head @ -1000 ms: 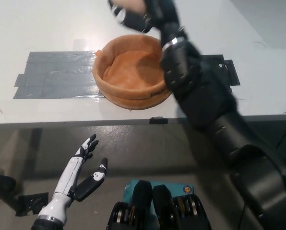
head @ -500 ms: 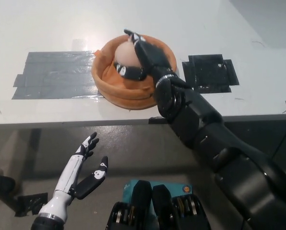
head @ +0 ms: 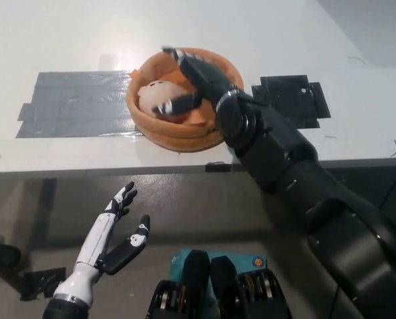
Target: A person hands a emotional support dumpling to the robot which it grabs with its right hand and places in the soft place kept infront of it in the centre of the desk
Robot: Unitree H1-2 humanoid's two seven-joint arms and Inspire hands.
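**Dumpling inside the orange bed**

Pale dumpling lying in the orange soft bed, toward its left wall. Black right hand over the bed, fingers spread loosely beside the dumpling, gripping nothing. Bed on the white surface, between grey tape at left and black tape at right. White left hand below the surface edge, fingers apart, empty.
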